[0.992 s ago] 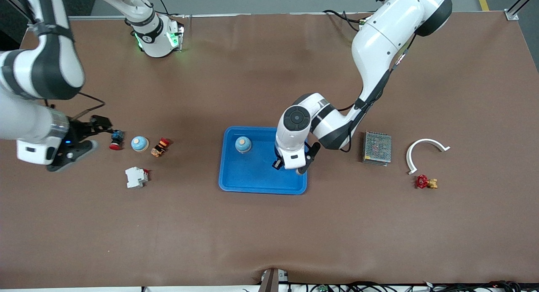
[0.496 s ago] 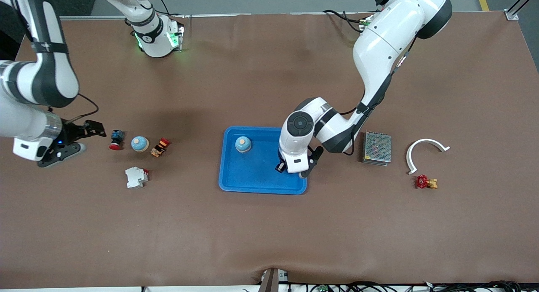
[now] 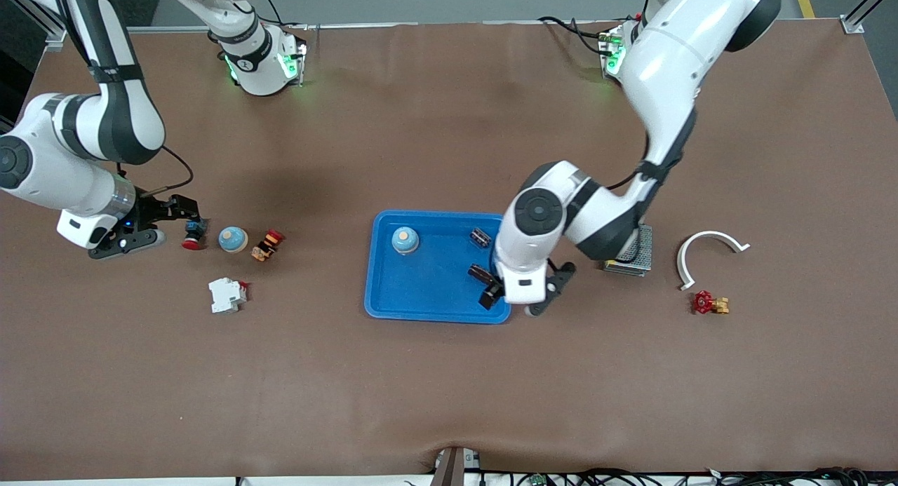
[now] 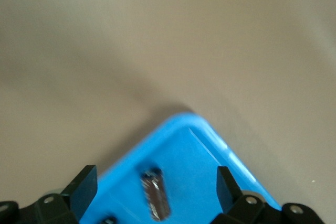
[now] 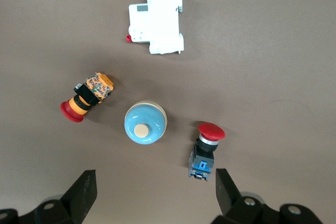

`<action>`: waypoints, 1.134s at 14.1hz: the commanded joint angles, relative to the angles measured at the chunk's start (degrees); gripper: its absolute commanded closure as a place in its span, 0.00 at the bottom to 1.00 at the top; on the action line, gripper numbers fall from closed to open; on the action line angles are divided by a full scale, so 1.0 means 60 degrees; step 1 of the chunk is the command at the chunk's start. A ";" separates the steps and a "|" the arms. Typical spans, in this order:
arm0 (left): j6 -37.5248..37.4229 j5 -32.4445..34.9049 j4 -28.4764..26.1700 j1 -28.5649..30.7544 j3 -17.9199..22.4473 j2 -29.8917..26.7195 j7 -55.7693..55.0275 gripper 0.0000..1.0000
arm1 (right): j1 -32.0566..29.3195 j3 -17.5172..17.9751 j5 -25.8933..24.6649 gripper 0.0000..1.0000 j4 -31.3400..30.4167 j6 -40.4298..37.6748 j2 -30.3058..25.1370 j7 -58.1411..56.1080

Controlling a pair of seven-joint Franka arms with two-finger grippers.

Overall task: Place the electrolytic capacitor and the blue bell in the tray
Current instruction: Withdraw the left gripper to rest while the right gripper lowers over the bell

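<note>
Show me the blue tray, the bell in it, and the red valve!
Blue tray (image 3: 393,304): front view, bare floor near its front corner.
Bell in the tray (image 3: 405,240): front view, its domed top.
Red valve (image 3: 704,302): front view, its round red handle.

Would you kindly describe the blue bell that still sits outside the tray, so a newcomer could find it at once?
Start at the blue tray mid-table, then look toward the right arm's end, where small parts cluster on the bare tabletop. The bell is the round pale-blue dome with a tan knob, flanked by two red-capped push buttons.
</note>
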 commanded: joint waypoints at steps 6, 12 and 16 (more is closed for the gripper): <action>-0.2757 0.0058 -0.0326 0.1516 -0.0063 -0.2171 0.4902 0.00 | 0.0299 0.0109 0.0094 0.00 -0.1790 0.1778 -0.0318 0.0284; -0.4473 0.0175 -0.0326 0.2673 -0.0034 -0.3328 0.7862 0.00 | 0.0504 0.0094 0.0094 0.00 -0.2055 0.2818 0.0106 0.0285; -0.5222 0.0029 -0.0326 0.2894 -0.0005 -0.4002 0.9121 0.00 | 0.0650 0.0094 0.0080 0.00 -0.2055 0.3697 0.0897 0.0270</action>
